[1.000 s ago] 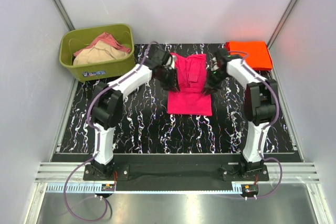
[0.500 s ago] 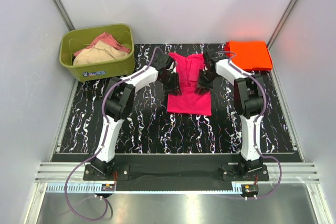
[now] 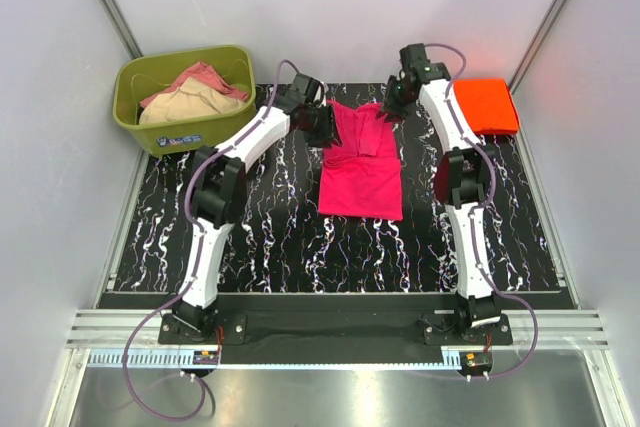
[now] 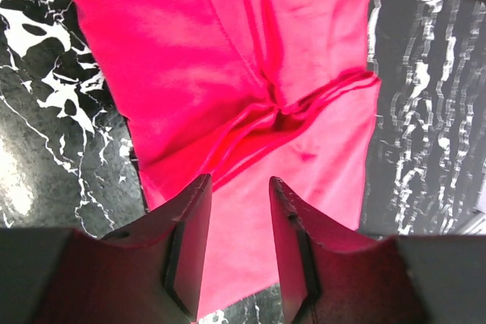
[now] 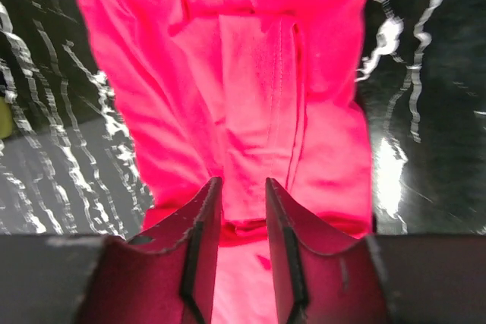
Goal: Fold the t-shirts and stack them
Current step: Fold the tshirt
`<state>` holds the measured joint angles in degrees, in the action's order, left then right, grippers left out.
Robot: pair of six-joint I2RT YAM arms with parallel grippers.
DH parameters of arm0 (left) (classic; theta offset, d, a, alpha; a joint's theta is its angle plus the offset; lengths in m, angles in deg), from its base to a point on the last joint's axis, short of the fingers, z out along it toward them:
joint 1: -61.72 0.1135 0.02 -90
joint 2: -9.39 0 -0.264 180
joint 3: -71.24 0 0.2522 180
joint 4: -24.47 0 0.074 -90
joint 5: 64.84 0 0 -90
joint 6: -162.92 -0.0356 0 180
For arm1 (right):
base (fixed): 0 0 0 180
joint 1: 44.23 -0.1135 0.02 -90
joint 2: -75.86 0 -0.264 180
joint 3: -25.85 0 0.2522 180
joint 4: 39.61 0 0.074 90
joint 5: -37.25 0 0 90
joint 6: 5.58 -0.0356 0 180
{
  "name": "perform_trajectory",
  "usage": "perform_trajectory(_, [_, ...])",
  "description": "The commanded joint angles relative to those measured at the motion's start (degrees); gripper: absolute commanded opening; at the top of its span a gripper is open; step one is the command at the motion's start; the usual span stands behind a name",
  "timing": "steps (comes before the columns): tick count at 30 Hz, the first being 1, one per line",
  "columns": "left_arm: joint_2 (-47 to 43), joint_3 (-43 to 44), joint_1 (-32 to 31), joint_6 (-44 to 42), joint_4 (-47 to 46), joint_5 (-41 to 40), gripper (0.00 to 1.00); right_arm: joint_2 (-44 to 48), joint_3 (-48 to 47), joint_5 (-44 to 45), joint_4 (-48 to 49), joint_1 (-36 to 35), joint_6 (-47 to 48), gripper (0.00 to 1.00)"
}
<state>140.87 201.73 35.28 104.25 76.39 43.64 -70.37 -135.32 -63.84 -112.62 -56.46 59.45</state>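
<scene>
The hot pink t-shirt point(image 3: 360, 167) lies flat in the middle of the black marbled table, its sides folded in to a narrow strip with the sleeves bunched at the far end. A bright orange-red t-shirt point(image 3: 484, 105) rests folded at the back right. My left gripper point(image 3: 322, 127) hovers at the pink shirt's far left edge. It is open point(image 4: 239, 180), with only the cloth point(image 4: 228, 73) below showing through the gap. My right gripper point(image 3: 391, 107) hangs over the far right corner, also open point(image 5: 243, 181) above the pink cloth point(image 5: 250, 96).
An olive-green tub point(image 3: 185, 127) with beige and dusty-pink cloth stands at the back left. White walls with metal posts close in the table on three sides. The arm bases sit at the near edge.
Both grippers have moved from the shirt's middle sides toward its far end. Their jaws have widened a little. The pink shirt lies still.
</scene>
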Motion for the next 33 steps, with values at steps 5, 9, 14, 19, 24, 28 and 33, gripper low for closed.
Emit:
perform_trajectory(5, [-7.64,-7.99,-0.63,0.4,-2.8,5.06,0.35,12.09,13.14,-3.05,-5.1,0.01,1.5,0.41])
perform_trajectory(9, [-8.08,-11.95,-1.6,-0.13,-5.63,8.5,0.27,21.49,28.56,-5.78,0.95,0.1,2.73,0.41])
perform_trajectory(14, [-6.34,-14.6,-1.87,0.31,-8.53,9.29,0.23,26.61,44.19,-9.72,6.67,1.68,2.57,0.24])
perform_trajectory(19, [-2.73,-11.01,-0.73,-0.92,-8.53,8.77,0.24,26.97,49.85,-13.34,11.43,4.05,0.63,0.19])
perform_trajectory(24, [2.54,-5.65,2.96,-2.23,-8.53,8.33,0.26,26.44,49.59,-15.62,11.52,6.77,-0.51,0.2])
perform_trajectory(28, [8.17,-0.63,6.12,-2.77,-7.56,9.03,0.27,28.46,50.12,-16.94,11.52,9.41,-1.4,0.2])
perform_trajectory(33, [5.55,2.89,7.28,-3.82,-7.48,6.84,0.32,33.81,53.62,-17.21,11.08,10.56,-0.96,0.22])
